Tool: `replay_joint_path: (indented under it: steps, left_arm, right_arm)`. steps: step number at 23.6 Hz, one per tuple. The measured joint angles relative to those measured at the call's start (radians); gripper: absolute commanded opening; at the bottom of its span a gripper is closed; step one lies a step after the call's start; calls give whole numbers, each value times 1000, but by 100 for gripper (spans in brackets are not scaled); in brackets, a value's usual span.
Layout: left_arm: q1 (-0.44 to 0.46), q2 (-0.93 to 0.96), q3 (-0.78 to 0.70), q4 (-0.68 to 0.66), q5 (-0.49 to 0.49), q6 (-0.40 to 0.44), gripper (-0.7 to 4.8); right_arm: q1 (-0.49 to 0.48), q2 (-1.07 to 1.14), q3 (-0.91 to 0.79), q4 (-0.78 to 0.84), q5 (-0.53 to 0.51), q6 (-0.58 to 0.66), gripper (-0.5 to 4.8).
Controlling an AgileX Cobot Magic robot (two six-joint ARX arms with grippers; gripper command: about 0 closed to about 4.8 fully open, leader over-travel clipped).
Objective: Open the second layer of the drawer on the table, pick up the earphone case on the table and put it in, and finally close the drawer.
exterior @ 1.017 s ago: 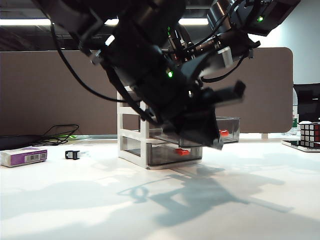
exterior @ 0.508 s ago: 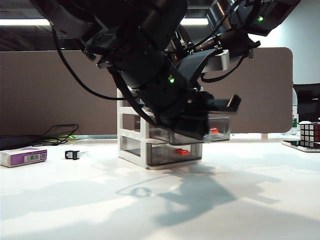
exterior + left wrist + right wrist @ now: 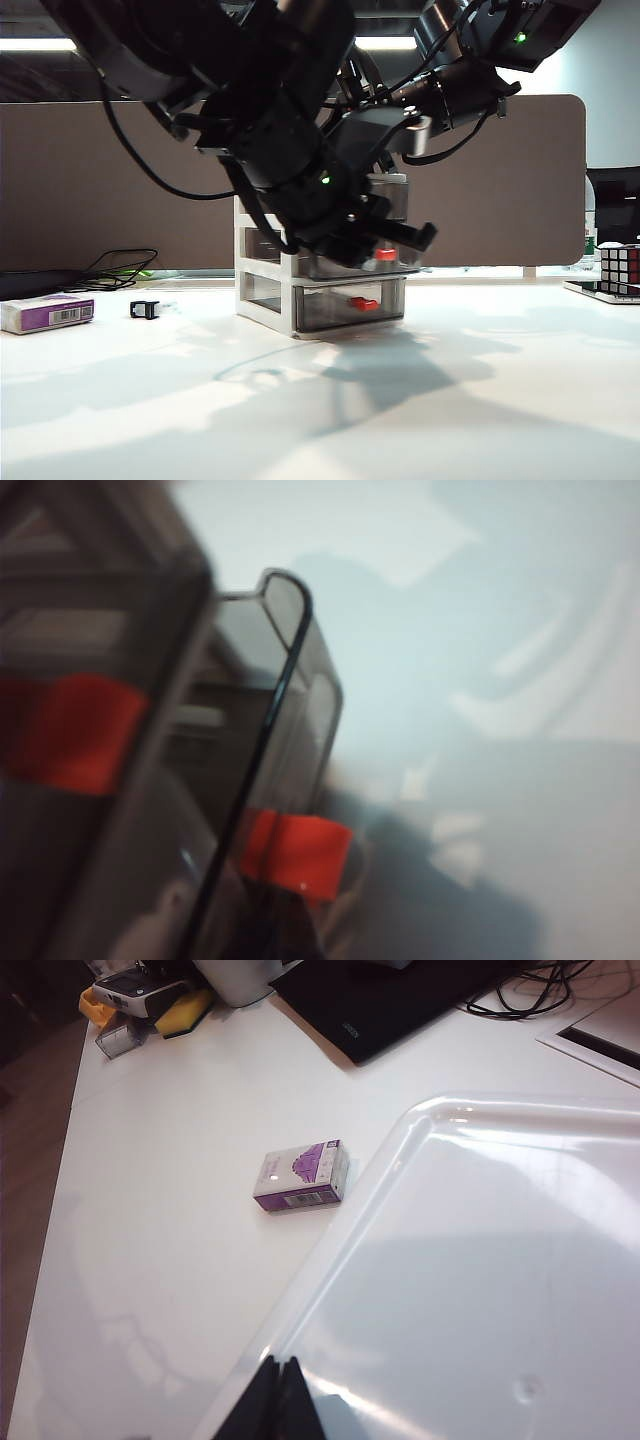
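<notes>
Because the cabinet is light moulded plastic, treat the drawer [image 3: 320, 265] as an item that can slide or tip on the smooth table [image 3: 300, 410] under any off-axis push.

Exterior view: the drawer stands mid-table. The left gripper [image 3: 385, 235] sits at the front of the second layer [image 3: 345, 262], just beside its red tab [image 3: 385, 254]; the arm hides the jaws here. The second layer appears nearly flush with the frame, so judge the closing step as close to complete. The bottom drawer's tab [image 3: 360, 303] is clear of the gripper. The right arm is raised above and behind the cabinet. A white-and-purple box [image 3: 47, 312] and a small black clip [image 3: 145, 309] lie well apart to the left. You cannot see the earphone case; it is presumably inside the second layer, but that cannot be confirmed.

Left wrist view: the blurred picture shows smoky translucent drawer fronts and two red tabs, one at [image 3: 65, 730] and one at [image 3: 295, 852]. The fingers are not visible; count them as closed together on nothing.

Right wrist view: the right gripper [image 3: 277, 1400] has its fingertips pressed together, holding nothing, above the cabinet's white top [image 3: 400, 1150].

Apply force squarely at the tab. The thin front wall flexes, and glossy plastic offers little friction.
</notes>
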Motion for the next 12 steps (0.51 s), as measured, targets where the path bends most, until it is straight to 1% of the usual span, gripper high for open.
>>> replay_joint_path:
  steps: [5, 9, 12]
  left_arm:
    - [12, 0, -1, 0, -48, 18, -5]
    - [16, 1, -2, 7, -95, 60, -6]
    - [16, 2, -2, 8, -109, 77, -5]
  right_arm:
    - [0, 1, 0, 0, 3, 3, -5]
    - [0, 1, 0, 4, 10, 7, -5]
    - [0, 1, 1, 6, 11, 8, -5]
